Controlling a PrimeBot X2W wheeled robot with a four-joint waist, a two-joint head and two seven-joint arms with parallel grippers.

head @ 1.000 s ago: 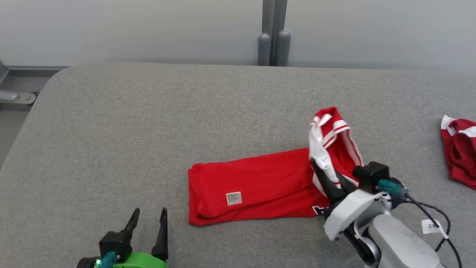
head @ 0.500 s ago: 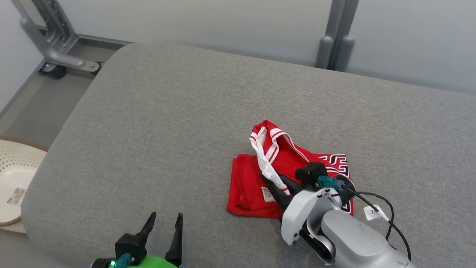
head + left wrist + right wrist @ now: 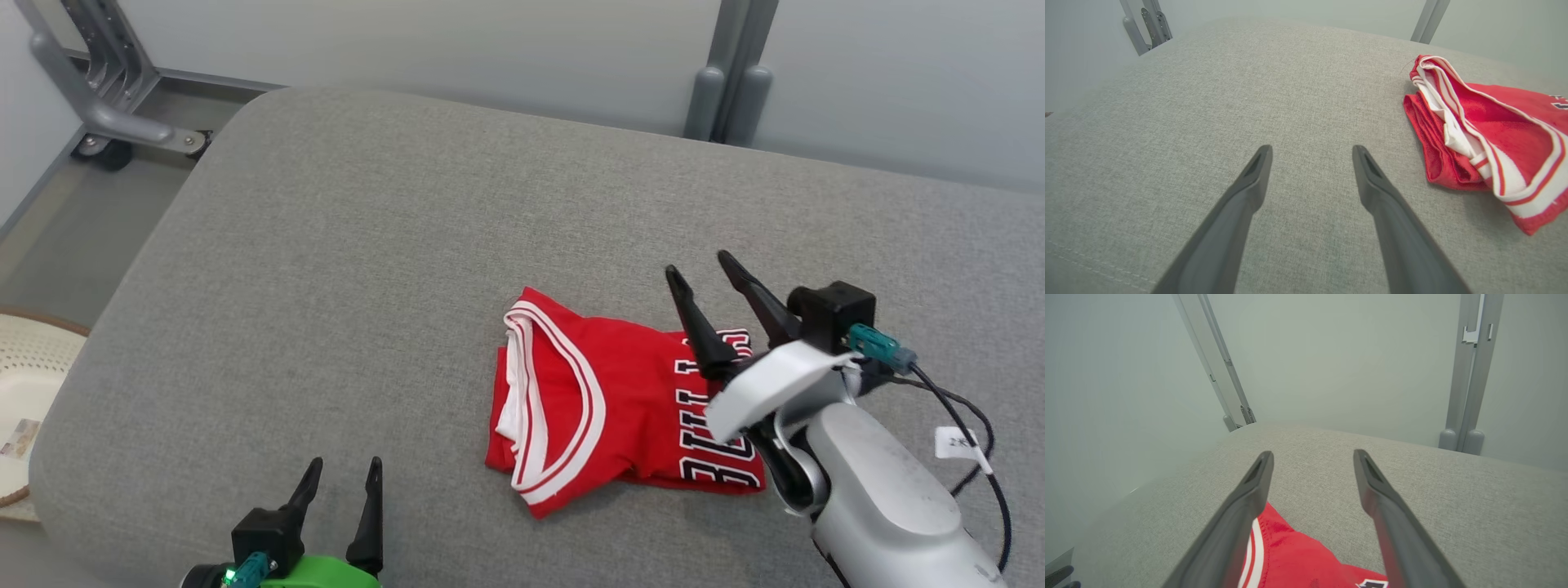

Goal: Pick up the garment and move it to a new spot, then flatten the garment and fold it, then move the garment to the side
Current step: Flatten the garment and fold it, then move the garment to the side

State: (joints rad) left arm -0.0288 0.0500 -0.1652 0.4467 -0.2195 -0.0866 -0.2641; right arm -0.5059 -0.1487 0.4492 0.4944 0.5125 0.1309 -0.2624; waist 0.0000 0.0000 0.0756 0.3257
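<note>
While the red basketball jersey (image 3: 588, 400) lies folded in a compact bundle just right of centre on the grey padded worktop (image 3: 367, 245), the right claw (image 3: 695, 263) hovers over its lettered end, spread wide and empty. At lower left the left claw (image 3: 344, 462) is wide too, holding nothing. Folding looks done; moving it aside seemingly remains.

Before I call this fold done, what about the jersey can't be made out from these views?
Head view: the right gripper and its wrist cover part of the jersey's right edge and lettering.
Left wrist view: the picture's right edge cuts the jersey off.
Right wrist view: the bottom edge and the gripper's fingers hide most of it.
</note>
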